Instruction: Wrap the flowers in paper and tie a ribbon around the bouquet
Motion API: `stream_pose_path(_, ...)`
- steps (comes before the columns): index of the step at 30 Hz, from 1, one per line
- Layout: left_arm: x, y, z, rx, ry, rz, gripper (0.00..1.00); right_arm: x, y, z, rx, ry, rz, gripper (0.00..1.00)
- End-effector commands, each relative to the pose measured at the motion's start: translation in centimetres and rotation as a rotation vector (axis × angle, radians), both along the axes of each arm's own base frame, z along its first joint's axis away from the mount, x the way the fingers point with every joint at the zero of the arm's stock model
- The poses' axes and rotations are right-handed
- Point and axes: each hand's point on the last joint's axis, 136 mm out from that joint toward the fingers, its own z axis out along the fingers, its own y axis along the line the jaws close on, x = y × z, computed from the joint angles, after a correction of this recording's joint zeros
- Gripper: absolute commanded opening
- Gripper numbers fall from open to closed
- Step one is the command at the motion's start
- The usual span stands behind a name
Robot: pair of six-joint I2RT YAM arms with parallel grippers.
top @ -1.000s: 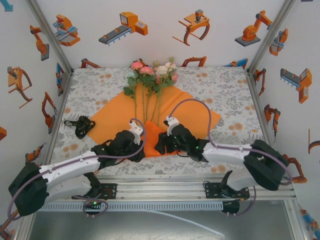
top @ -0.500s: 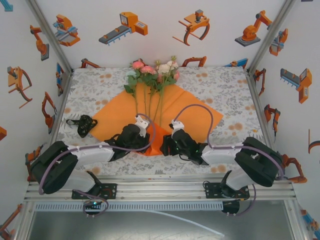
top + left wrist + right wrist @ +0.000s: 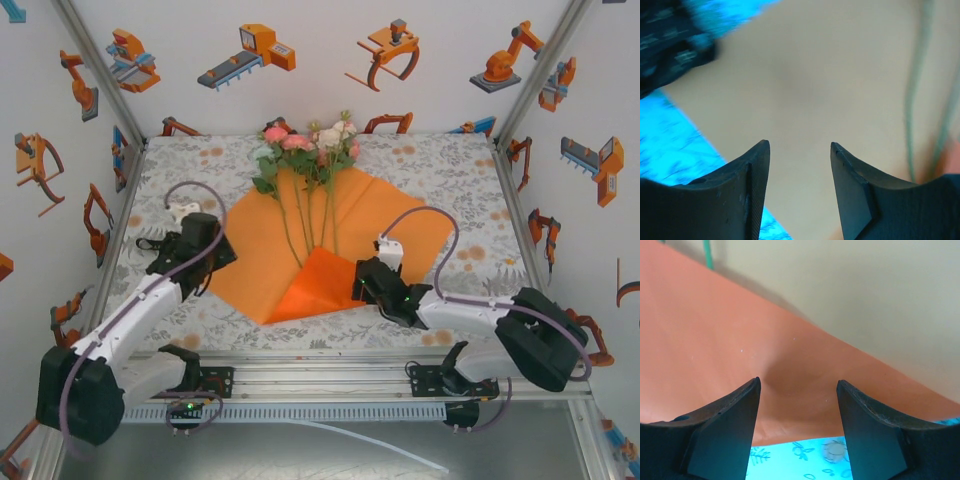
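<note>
The large bright orange paper sheet [image 3: 250,250] lies mid-frame on the counter [image 3: 450,170], near corner folded up, pink-and-white artificial flowers [image 3: 297,142] across it. Left jaws and right jaws stand apart, empty. Probably thin, floppy, crease-prone: pinch a free corner.

A grey-and-orange floral tablecloth [image 3: 440,170] is covering the table [image 3: 505,262] from edge to edge. The orange paper [image 3: 255,250] is lying flat on it in the middle of the frame, turned like a diamond, its lower corner folding over into a darker triangle. The black ribbon [image 3: 152,245] is sitting bunched on the cloth at the left, just beside the paper. The flowers [image 3: 305,145] are resting their heads on the cloth past the paper's upper corner.
</note>
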Motion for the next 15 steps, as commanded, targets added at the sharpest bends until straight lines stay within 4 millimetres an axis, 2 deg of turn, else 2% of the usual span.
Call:
stream_pose_path(1,-1.7,2.5,-4.0,-0.153,0.153,0.141,0.5,-3.1,-7.1,-4.0,-0.177,0.131,-0.17,0.59)
stream_pose_path(3,-0.1,2.3,-4.4,-0.221,0.134,0.119,0.5,-3.4,-8.1,-4.0,-0.163,0.127,-0.209,0.59)
stream_pose_path(6,2.3,1.8,-4.7,-0.212,0.125,0.086,0.5,-3.5,-8.5,-3.6,-0.14,0.114,-0.215,0.59)
stream_pose_path(11,4.0,4.7,-7.3,-0.101,0.22,0.217,0.49,-3.5,-8.7,-2.7,-0.088,0.1,-0.255,0.59)
stream_pose_path(13,4.3,5.1,-7.7,-0.087,0.245,0.234,0.48,-3.4,-8.2,-1.8,-0.078,0.096,-0.236,0.59)
stream_pose_path(15,4.3,4.6,-6.9,-0.102,0.22,0.216,0.47,-3.0,-6.2,-0.3,-0.053,0.089,-0.112,0.61)
